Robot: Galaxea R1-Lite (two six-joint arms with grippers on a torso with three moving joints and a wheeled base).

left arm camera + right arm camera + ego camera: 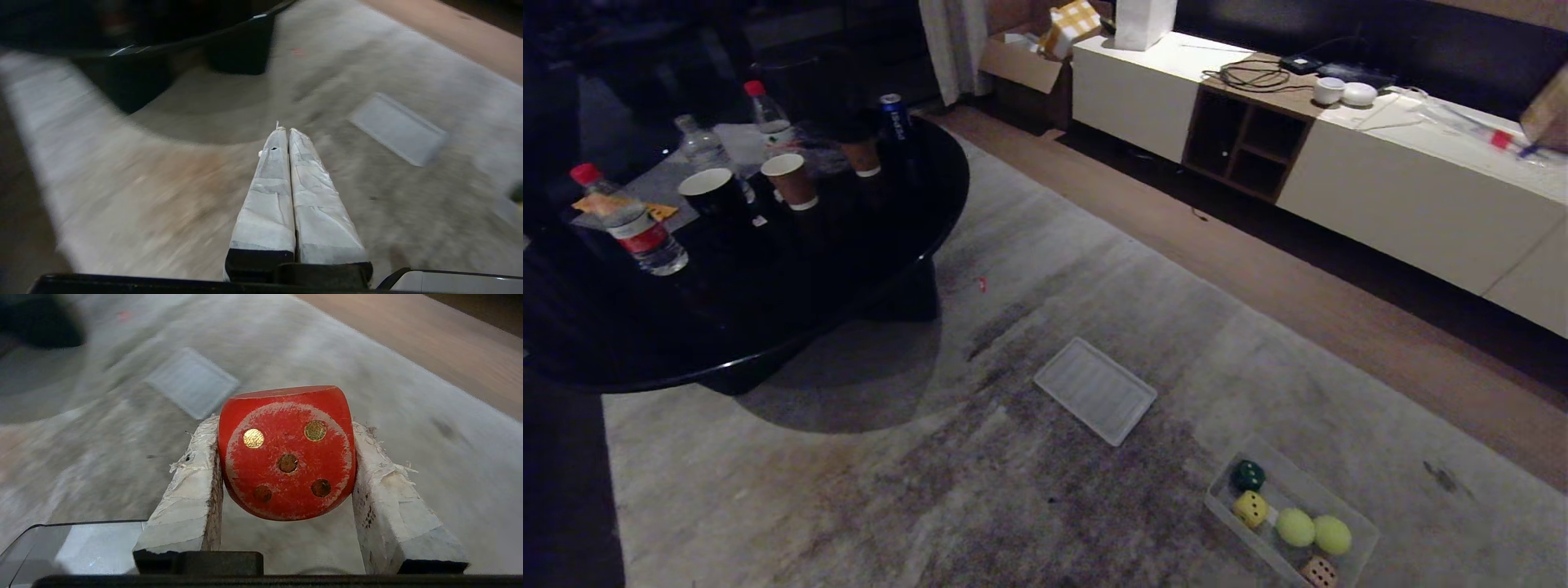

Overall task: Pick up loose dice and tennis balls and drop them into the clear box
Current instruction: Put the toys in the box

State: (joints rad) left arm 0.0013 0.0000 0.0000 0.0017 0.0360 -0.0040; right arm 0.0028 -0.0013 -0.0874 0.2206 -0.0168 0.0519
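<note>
Dice: the red die (286,453) sits pinched between the two padded fingers (186,498) of the right claw (286,428), its five-pip face toward the wrist camera, held above the grey rug (1013,490). Three more dice lie inside the clear box (1356,523) at the lower right of the head view: the dark green die (1247,475), the yellow die (1250,509) just beside it, and the tan die (1318,571), partly cut off by the frame edge. Two tennis balls (1295,527) rest side by side between the yellow and tan dice. The near end of the box runs out of frame. A flat ribbed clear panel (1095,389) lies on the rug, apart from the box. The left claw (284,131) has its taped fingers pressed together, holding nothing, over the rug; that view is blurred. Neither arm shows in the head view. A dark round bench (866,245) carries bottles (633,224) and paper cups (791,180); its far side is lost in shadow.
</note>
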